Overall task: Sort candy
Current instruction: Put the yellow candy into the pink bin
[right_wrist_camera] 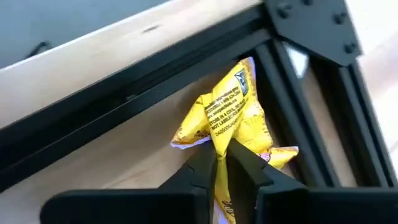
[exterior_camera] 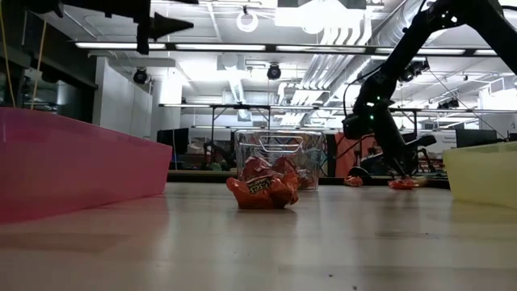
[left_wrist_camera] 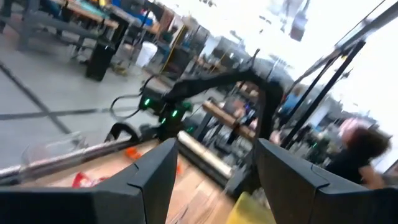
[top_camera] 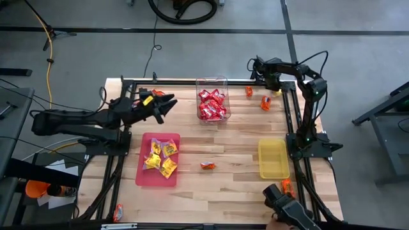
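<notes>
A yellow candy packet (right_wrist_camera: 233, 109) lies in the far right corner of the table's black frame (top_camera: 277, 92). My right gripper (right_wrist_camera: 222, 149) is shut on it. My left gripper (top_camera: 171, 104) hovers open and empty above the table's far left, between the pink tray (top_camera: 143, 171) and the clear tub (top_camera: 221, 82). It also shows in the left wrist view (left_wrist_camera: 217, 149). Yellow packets (top_camera: 161, 156) lie in the pink tray and red packets (top_camera: 211, 104) fill the tub. One red packet (top_camera: 208, 165) rests on the table's middle (exterior_camera: 262, 190). Two orange packets (top_camera: 265, 102) lie near the far right corner. My right gripper pinches the yellow packet's crinkled end (right_wrist_camera: 219, 134) between its two fingertips (right_wrist_camera: 244, 158). The fingers come slanting down from above into the frame corner. The rest of the packet spreads beyond the fingertips against the black frame rail; whether it is lifted I cannot tell.
The yellow tray (top_camera: 273, 158) sits at the right, with nothing in it. An orange packet (top_camera: 287, 186) lies near the right frame rail, another (top_camera: 117, 211) off the near left corner. A dark device (top_camera: 289, 209) stands at the near right edge. A person (left_wrist_camera: 364, 146) is at the table's near right.
</notes>
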`<move>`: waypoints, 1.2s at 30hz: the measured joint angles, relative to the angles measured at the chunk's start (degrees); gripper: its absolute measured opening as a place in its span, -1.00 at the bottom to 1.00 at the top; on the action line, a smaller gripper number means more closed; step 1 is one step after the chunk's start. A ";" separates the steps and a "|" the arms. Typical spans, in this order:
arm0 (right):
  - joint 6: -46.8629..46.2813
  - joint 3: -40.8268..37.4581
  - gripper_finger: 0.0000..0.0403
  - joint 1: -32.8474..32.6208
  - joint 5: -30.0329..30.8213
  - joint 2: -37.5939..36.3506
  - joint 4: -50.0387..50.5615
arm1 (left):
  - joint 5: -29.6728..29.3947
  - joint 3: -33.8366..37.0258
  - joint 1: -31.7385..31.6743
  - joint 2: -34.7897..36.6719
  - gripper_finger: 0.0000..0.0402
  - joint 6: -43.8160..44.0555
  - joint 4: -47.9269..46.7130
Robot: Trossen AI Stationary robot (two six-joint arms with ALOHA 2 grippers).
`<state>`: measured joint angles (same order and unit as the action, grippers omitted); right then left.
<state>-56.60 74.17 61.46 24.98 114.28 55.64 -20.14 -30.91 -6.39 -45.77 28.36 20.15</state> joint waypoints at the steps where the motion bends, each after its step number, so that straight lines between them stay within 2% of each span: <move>1: 1.28 0.00 -0.88 -0.59 0.13 -0.44 -0.41 | 0.00 0.00 0.01 0.68 0.01 0.05 0.48; 5: 8.85 -0.02 -0.98 -4.58 5.19 -4.68 -1.90 | 0.00 -0.05 0.04 4.23 0.01 -0.24 0.71; 8: 11.75 -0.02 -0.97 -8.54 9.28 -9.63 -2.56 | 0.00 -0.07 0.04 6.42 0.01 -2.80 -0.29; 12: 15.14 -0.02 -0.99 -14.74 11.31 -17.18 -7.22 | 0.00 -0.07 0.04 7.92 0.01 -4.90 -2.64; 16: 23.88 -0.02 -0.99 -22.06 6.10 -24.08 -17.18 | 3.25 -0.07 0.04 7.95 0.01 -4.46 -3.80; 20: 32.24 -0.02 -1.00 -30.39 -5.52 -29.49 -25.75 | 8.68 -0.07 0.09 7.67 0.01 -2.99 -5.77; 24: 34.46 0.00 -1.00 -39.89 -15.83 -33.22 -30.81 | 13.24 -0.06 0.09 7.71 0.01 -2.07 -6.95; 30: 33.26 0.00 -1.00 -57.73 -17.06 -34.90 -34.10 | 19.62 -0.05 0.09 7.69 0.01 -3.22 -7.03; 34: 37.41 0.00 -1.00 -68.12 -16.82 -34.42 -37.79 | 20.45 -0.05 0.58 7.69 0.01 -1.67 -6.94; 36: 37.32 -0.02 -1.00 -72.52 -14.37 -34.22 -38.36 | 20.58 -0.05 1.15 7.44 0.01 -0.53 -6.54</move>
<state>-19.28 74.15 -11.06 10.61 80.05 17.27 0.44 -30.96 -5.24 -38.33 27.82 13.62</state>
